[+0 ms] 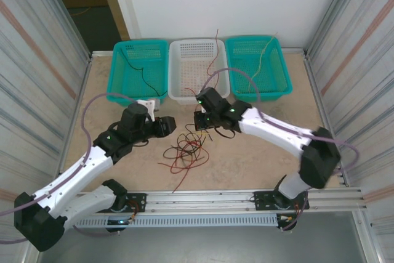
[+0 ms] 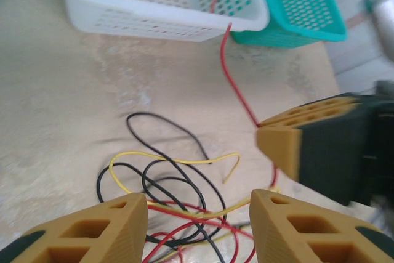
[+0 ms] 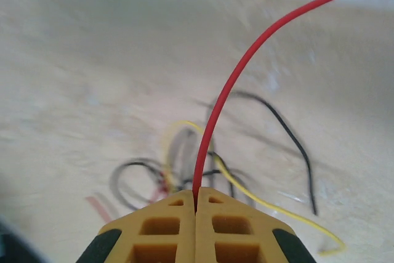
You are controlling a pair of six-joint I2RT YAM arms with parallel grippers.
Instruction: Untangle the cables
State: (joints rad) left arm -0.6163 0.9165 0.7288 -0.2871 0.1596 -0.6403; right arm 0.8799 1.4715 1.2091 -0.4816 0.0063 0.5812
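Cables (image 1: 186,149) in red, black and yellow are seen lying in a loose tangle on the table (image 1: 246,167), just in front of the white basket (image 1: 198,95). One red cable (image 3: 243,63) is drawn up out of the tangle and is pinched between the closed fingers of the right gripper (image 3: 195,204), which is held over the side of the tangle nearest the white basket. In the left wrist view the same strand is seen running on from that gripper up to the front rim of the white basket. The left gripper (image 2: 198,204) is held at the left of the tangle, also in front of the white basket. Its fingers are parted and nothing is gripped between them; black, yellow and red loops are seen on the table beyond the gap. Just left of the white basket a teal basket (image 1: 123,93) is set, with a black cable (image 1: 143,77) in it. Just right of the white basket a second teal basket (image 1: 271,92) is set, with a thin yellowish cable (image 1: 263,60) in it.
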